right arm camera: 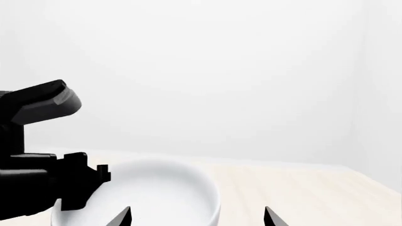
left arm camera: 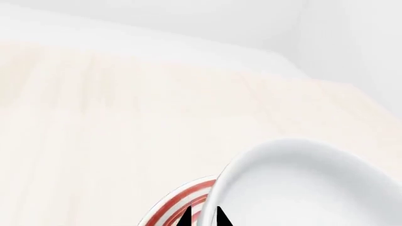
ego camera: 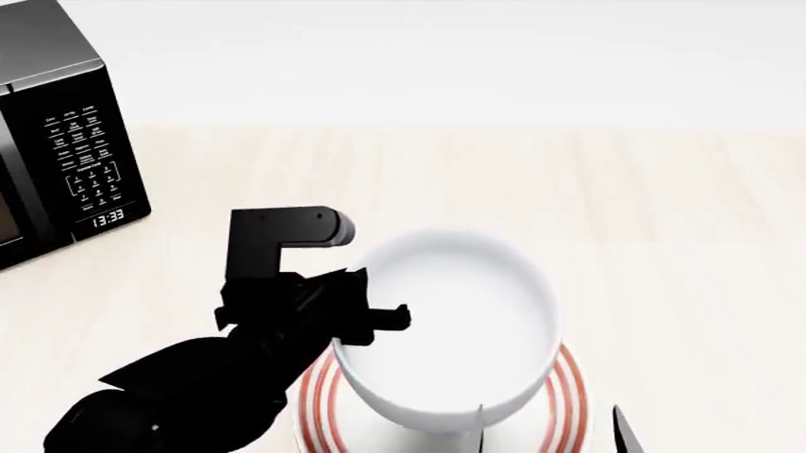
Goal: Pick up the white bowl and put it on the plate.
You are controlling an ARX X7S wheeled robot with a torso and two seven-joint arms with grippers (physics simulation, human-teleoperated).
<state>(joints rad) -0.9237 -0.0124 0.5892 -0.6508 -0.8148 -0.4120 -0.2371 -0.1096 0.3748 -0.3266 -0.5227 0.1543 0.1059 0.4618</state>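
The left gripper (ego camera: 368, 319) is clenched on the left rim of the white bowl (ego camera: 447, 326); in the left wrist view its two dark fingertips (left arm camera: 184, 220) straddle the bowl's wall, one inside and one outside. The bowl hangs tilted above the plate (ego camera: 569, 408), whose red rings show beneath it on both sides; whether its base touches the plate cannot be told. The left arm comes in low from the near left corner of the head view, forearm angled up toward the bowl, wrist block raised above the rim.

The right gripper (right arm camera: 197, 217) stands released, its two tips spread wide apart just near of the bowl and plate, clasping nothing; only the tips show at the bottom edge of the head view.

The pale wood desk (ego camera: 680, 245) lies bare to the right and behind the plate, giving wide room there. A black microwave (ego camera: 57, 132) stands at the far left, well apart from the arm. The desk's far edge meets a white wall.
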